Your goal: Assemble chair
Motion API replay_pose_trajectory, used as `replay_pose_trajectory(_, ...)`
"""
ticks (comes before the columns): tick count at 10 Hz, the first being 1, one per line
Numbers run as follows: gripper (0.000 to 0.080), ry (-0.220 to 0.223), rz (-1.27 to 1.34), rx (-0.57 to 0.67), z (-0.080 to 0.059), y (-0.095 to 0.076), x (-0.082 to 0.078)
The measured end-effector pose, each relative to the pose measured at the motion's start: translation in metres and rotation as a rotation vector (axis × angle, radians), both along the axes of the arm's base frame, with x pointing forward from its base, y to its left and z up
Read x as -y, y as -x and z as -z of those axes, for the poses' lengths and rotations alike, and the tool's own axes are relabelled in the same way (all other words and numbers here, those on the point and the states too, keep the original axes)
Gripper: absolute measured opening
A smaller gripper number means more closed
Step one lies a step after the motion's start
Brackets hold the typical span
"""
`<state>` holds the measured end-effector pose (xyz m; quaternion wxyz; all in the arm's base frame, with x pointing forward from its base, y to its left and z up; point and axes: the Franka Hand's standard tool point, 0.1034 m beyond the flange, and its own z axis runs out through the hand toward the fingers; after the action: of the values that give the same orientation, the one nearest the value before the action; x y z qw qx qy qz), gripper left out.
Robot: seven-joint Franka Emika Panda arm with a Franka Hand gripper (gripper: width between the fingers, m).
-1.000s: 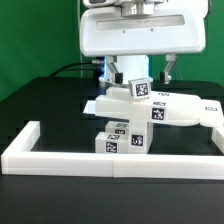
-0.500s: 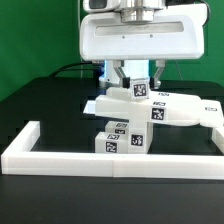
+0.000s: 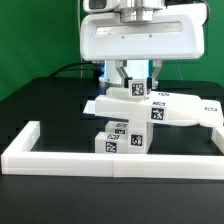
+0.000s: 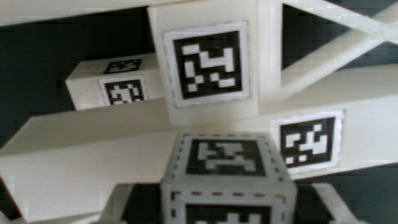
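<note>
Jaws stood clenched on opposite flat sides of the small tagged cube [image 3: 138, 92], with the gripper [image 3: 137, 84] directly above it. Immediately beneath the jaws lay the flat chair slab [image 3: 185, 110], which the cube appeared to touch. Lower and nearer the camera, the tagged chair blocks [image 3: 122, 138] sat just inside the border rail [image 3: 60, 158]. I judged the cube rigid, light and smooth-faced. It should be held squarely on parallel faces, clear of the end to be seated, since a skewed grip could let it twist.
</note>
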<state>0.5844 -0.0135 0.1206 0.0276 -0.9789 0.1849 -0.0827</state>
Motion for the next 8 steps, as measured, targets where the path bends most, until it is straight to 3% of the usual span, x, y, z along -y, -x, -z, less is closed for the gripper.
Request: replay_pose_trajectory(8, 0.0287, -0.101, 0.574, -0.015, 0.0006, 0.0003, -0.0004)
